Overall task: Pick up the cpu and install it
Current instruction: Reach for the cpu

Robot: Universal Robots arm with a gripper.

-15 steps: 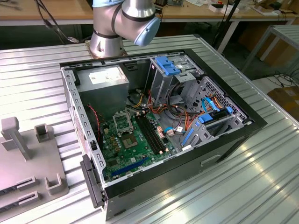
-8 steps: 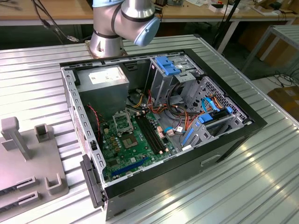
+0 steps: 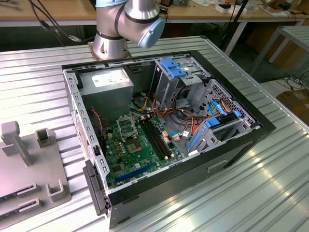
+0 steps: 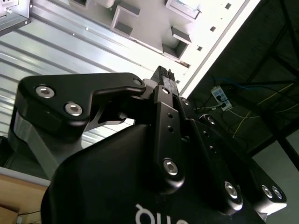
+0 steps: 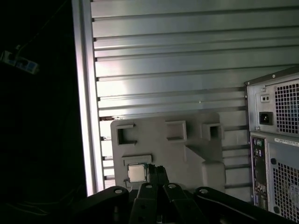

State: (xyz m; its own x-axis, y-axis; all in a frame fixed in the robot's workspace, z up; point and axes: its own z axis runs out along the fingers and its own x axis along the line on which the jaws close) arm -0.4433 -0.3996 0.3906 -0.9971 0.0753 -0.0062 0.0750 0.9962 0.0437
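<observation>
The gripper point(image 5: 157, 171) hangs over the grey fixture plate point(image 5: 187, 140), and in both wrist views its fingertips point(image 4: 167, 77) look pressed together with nothing between them. The cpu point(image 5: 137, 172) lies flat in a shallow square recess of that plate. The recess is near the plate edge that runs along the worktop point(image 5: 163, 56) edge, on the side away from the computer case point(image 5: 275, 140). In the first wrist view the fingertips sit just beside the cpu and off its centre. The step in hand looks like the approach for the pick, not yet a grasp. To do it well, I judge the fingers should be spread wider than the plate and centred over it. They should then come straight down and close on two opposite edges, so the thin plate stays level and does not tip or catch on the recess wall. The fingertips stand well above the cpu, and one fingertip overlaps the cpu's near edge. The gripper's own body covers the nearer part of the fixture plate. In the exterior view that plate is cut off at the exterior view's left. The socket point(image 3: 126, 126) on the green motherboard point(image 3: 130, 154) is visible there, but I cannot tell whether its frame stands open.
</observation>
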